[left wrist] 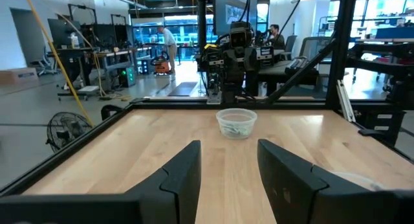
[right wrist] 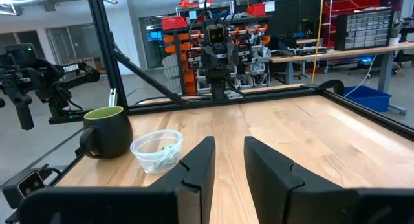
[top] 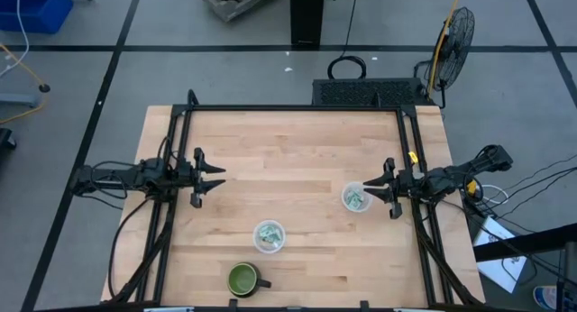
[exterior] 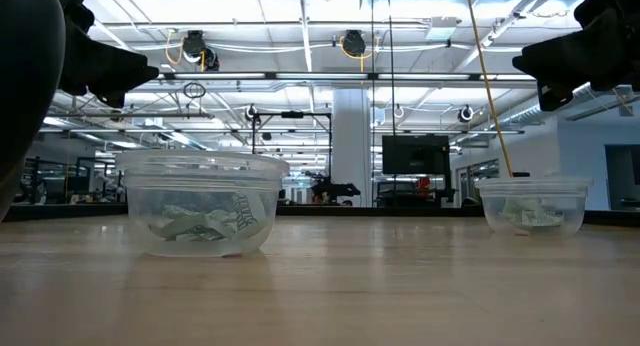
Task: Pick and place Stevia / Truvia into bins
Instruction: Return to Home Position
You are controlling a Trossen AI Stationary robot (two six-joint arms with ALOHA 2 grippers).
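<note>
Two clear cups stand on their bases on the wooden table. One is near the middle (top: 269,235) (exterior: 202,216) (right wrist: 157,151). The other is toward the right (top: 355,197) (exterior: 533,206) (left wrist: 236,123). Pale green and white packets lie crumpled inside both cups (exterior: 205,224) (exterior: 530,216); no packet shows loose on the table. My left gripper (top: 216,178) (left wrist: 228,159) is open, raised over the table's left part. My right gripper (top: 370,193) (right wrist: 228,153) is open and raised, right next to the right cup's right side.
A dark green mug with a handle (top: 243,278) (right wrist: 107,130) stands near the near edge, close to the middle cup. A black frame (top: 297,108) runs along the table's left, far and right sides. Bare wood lies between the arms toward the far edge.
</note>
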